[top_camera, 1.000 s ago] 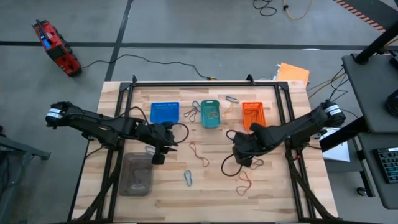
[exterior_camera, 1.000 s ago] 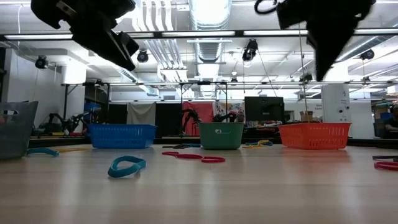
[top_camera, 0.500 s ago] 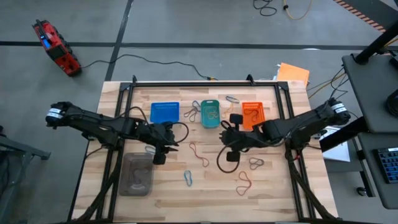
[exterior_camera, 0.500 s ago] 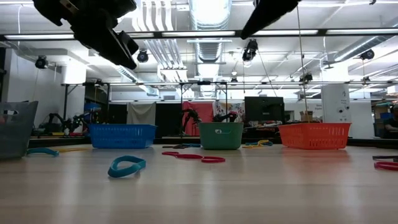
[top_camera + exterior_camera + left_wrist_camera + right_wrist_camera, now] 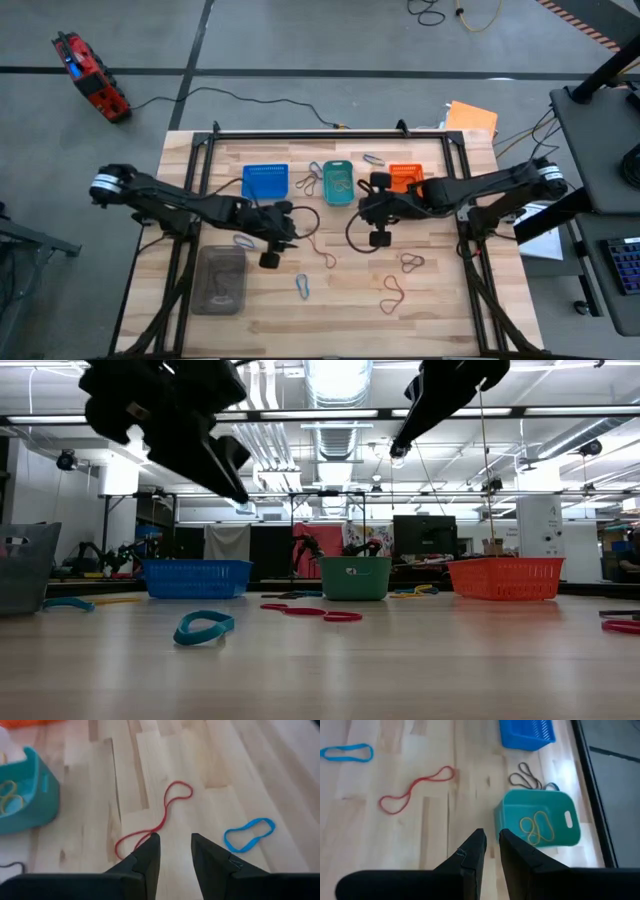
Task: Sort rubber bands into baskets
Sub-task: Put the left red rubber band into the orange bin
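Inspector A: Start at the left. What is on the desk (image 5: 440, 310)?

Inspector B: A clear grey container (image 5: 222, 281), then the blue basket (image 5: 265, 181). The left end effector (image 5: 270, 250) hangs above a red band (image 5: 159, 822), fingers slightly apart, holding nothing. A blue band (image 5: 249, 834) lies just beside.

Inspector A: Centre?

Inspector B: The teal basket (image 5: 540, 825) holds yellowish bands (image 5: 537, 827); dark bands (image 5: 526, 779) lie outside it, between it and the blue basket.

Inspector A: Right side?

Inspector B: The right end effector (image 5: 379, 229) hovers near the teal basket, fingers nearly together, with no band visible between them. The orange basket (image 5: 406, 178) sits partly under that arm. More red bands (image 5: 392, 293) lie toward the front.

Inspector A: Risks?

Inspector B: In my judgement, the bands lie flat and thin, so fingers may close above one and miss. Both arms crowd the centre; a collision is possible. The right arm could nudge the orange basket.
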Robot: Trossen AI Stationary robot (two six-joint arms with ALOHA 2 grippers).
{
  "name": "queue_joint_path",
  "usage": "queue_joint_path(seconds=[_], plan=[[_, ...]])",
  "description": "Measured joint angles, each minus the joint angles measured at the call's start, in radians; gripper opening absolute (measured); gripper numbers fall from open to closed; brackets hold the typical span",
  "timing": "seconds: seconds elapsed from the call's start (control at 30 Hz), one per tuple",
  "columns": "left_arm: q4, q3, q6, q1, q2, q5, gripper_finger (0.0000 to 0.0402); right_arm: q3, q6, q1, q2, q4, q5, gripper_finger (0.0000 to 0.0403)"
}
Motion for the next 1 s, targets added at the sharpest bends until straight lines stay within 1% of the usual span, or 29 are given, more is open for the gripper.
queue_joint_path(seconds=[0.13,0.23,0.4,0.6,0.83,1.0], plan=[[0.050,0.004,0.034,0.000,0.056,0.000,0.0119,-0.069,0.007,-0.011,-0.054,0.059,0.001,0.0052],[0.065,0.004,0.078,0.000,0.090,0.000,0.0130,-0.148,0.048,-0.010,-0.113,0.122,0.001,0.0052],[0.117,0.004,0.115,0.001,0.134,0.001,0.0134,-0.288,0.143,-0.009,-0.208,0.247,0.001,0.0052],[0.169,0.004,0.177,0.002,0.163,0.001,0.0134,-0.418,0.217,-0.009,-0.282,0.438,0.010,0.0052],[0.225,0.004,0.247,0.004,0.225,0.000,0.0134,-0.474,0.218,-0.009,-0.288,0.593,0.013,0.0052],[0.265,0.004,0.284,0.021,0.264,0.002,0.0134,-0.478,0.212,-0.009,-0.260,0.611,0.013,0.0052]])
